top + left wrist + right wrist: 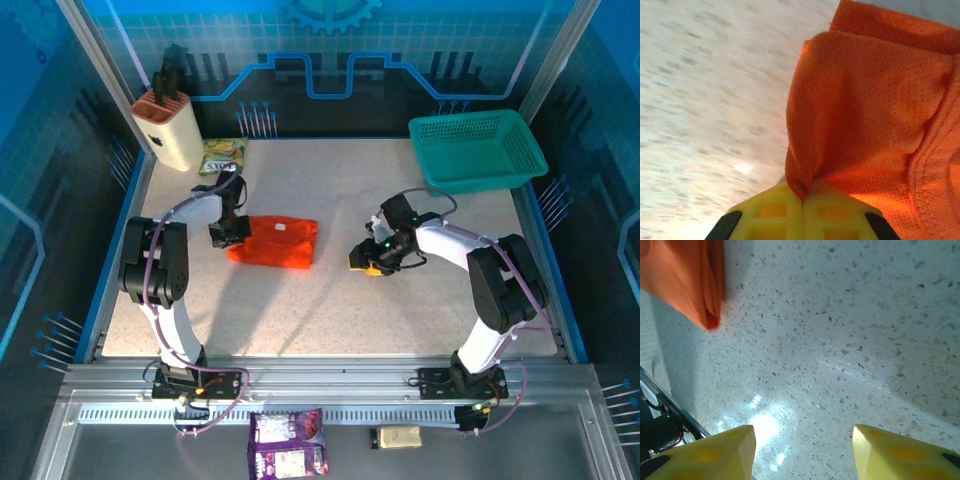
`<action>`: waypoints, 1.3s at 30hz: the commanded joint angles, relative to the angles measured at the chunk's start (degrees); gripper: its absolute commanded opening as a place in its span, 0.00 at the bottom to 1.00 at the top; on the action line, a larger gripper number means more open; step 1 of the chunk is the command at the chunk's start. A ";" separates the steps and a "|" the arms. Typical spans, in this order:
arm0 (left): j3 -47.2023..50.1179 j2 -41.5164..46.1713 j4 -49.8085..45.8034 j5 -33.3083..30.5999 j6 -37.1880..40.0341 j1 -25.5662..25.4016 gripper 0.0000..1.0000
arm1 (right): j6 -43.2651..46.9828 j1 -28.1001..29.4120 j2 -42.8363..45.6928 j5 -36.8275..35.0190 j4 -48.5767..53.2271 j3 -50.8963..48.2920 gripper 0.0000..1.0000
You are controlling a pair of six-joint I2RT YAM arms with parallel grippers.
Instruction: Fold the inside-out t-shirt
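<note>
T-shirt [275,242], orange, bunched into a flat bundle left of the table's [400,310] centre, well away from every edge. At the far left corner, a cream knife block [172,128] with dark handles standing up from it. Just to its right, a green-and-yellow packet [222,155], possibly snacks, print too small to read. Left gripper [228,235] at the bundle's left edge, jaws closed tight on a pinch of the mesh cloth. In the left wrist view, yellow fingers [770,212] pressed together, with a fold of orange fabric rising from the seam between them. Right gripper [368,262] to the right of the bundle and apart from it, low over bare speckled table. Jaws about half spread, nothing between them. A corner of orange at the upper left of the right wrist view. Teal basket [475,178] at the far right corner.
</note>
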State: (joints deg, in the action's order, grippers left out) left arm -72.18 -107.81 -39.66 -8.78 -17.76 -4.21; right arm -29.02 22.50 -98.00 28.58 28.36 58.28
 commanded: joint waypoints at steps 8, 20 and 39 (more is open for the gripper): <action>-8.94 -6.18 -0.40 -16.15 4.58 11.08 0.00 | 2.49 0.83 -0.15 0.97 4.15 1.80 0.53; -20.12 -11.04 2.00 -21.43 9.89 18.21 0.01 | 1.41 2.62 -0.50 0.34 6.59 3.39 0.53; -26.57 -12.90 4.24 -19.82 10.04 23.05 0.18 | -0.15 4.70 0.18 -1.20 9.09 6.41 0.53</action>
State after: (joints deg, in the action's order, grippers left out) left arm -96.68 -121.01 -35.46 -29.71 -7.46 18.50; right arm -28.32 26.48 -98.28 27.42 36.07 63.46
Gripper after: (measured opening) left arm 0.152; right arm 0.527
